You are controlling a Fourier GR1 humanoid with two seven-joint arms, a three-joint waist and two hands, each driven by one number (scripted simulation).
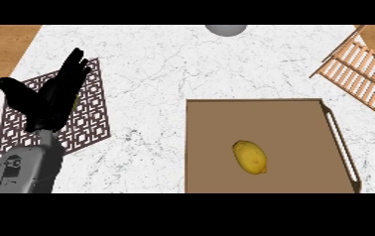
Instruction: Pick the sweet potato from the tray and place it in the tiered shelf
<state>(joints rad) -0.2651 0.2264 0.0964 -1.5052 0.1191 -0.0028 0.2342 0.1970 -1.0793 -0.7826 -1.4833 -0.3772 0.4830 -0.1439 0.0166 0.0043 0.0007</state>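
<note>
- White marbled counter point(161, 81) across the scene, with a strip of wood surface point(16, 39) at the far left corner.
- Dark patterned lattice mat point(86, 116) lying flat at the left, partly covered by the left hand point(55, 98).
- Grey rounded object point(225, 29) at the far edge, cut off by the view; too little visible to name.
- Light wooden slatted tiered shelf point(351, 66) at the far right, only partly in view, just beyond the far right corner of the tray point(212, 131).
- Open counter between tray and shelf, nothing lying in that gap.
- Brown rectangular tray at the near right, a pale handle point(343, 146) along its right side.
- Inside the tray, only the yellowish sweet potato point(250, 156), lying near the middle, slightly toward the near side, long axis running roughly near to far.
- Left hand black, on a grey forearm point(29, 168) at the near left, fingers straight and released, thumb spread to the left, grasping nothing.
- Sweet potato well apart from those fingers, off to their right and nearer, with bare counter and the tray's left wall between.
- Right hand nowhere visible.
</note>
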